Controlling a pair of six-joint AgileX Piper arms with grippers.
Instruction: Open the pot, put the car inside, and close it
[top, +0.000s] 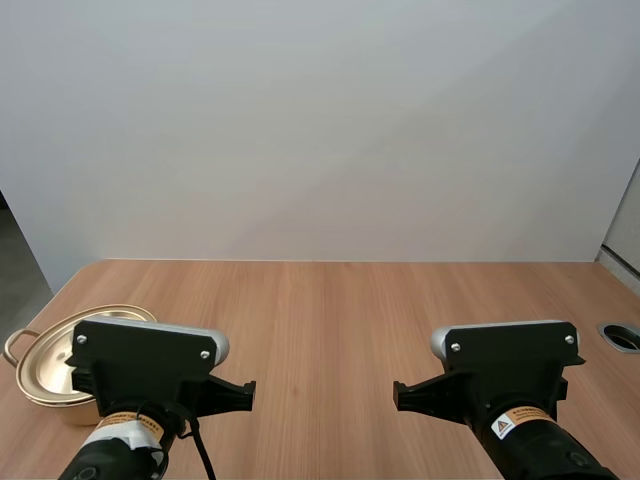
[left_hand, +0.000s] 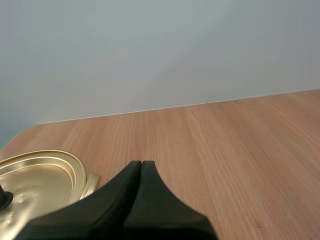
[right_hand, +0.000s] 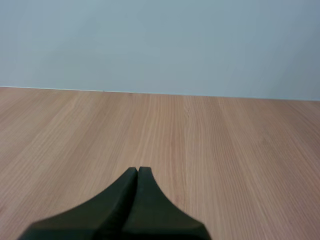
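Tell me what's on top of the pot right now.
The gold lid sits on the pot, its dark knob showing beside the shut left fingers. The lid covers the inside, and my left arm hides part of both.

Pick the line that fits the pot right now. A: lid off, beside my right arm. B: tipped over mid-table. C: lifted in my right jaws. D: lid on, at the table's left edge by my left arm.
D: the pot stands near the left edge of the table, beside the left gripper, with its lid on.
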